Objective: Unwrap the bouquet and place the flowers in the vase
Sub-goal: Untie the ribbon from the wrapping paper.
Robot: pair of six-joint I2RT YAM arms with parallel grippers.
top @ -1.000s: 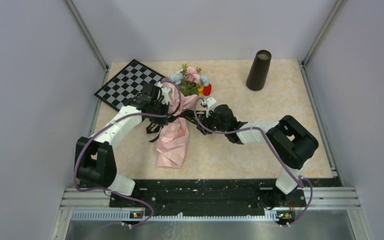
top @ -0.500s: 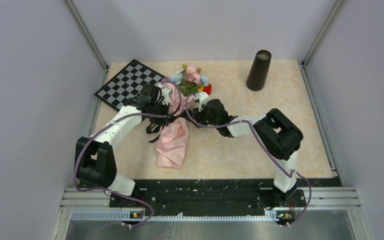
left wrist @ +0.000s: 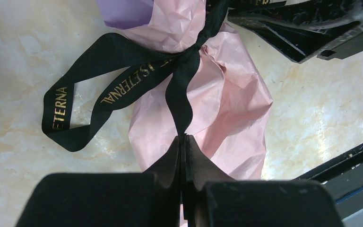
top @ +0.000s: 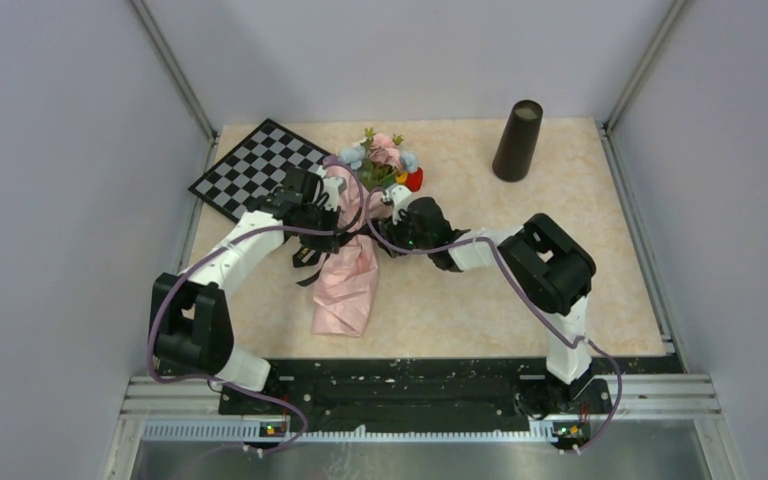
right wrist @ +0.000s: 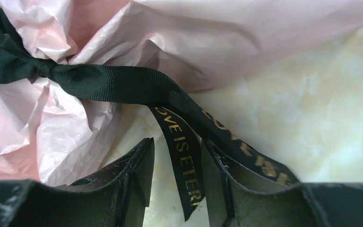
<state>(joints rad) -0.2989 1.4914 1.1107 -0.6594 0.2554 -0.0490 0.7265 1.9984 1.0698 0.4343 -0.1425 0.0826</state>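
The left arm [top: 232,252] reaches forward from the tabletop's [top: 580,210] near-left corner, its left gripper [left wrist: 183,141] clamped tight on a ribbon [left wrist: 178,97] tail. The right arm [top: 558,268] folds sharply leftward. Its right gripper [right wrist: 176,147] has its jaws parted, astride another tail.

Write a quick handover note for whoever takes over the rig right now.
Left gripper: shut on one ribbon tail.
Right gripper: open, another tail between its jaws, not pinched.
Bouquet: lying on the table, tied, flowers in the wrap.
Vase: upright, far right.
Done: nothing unwrapped.
Left: untie, unwrap, move flowers to vase.
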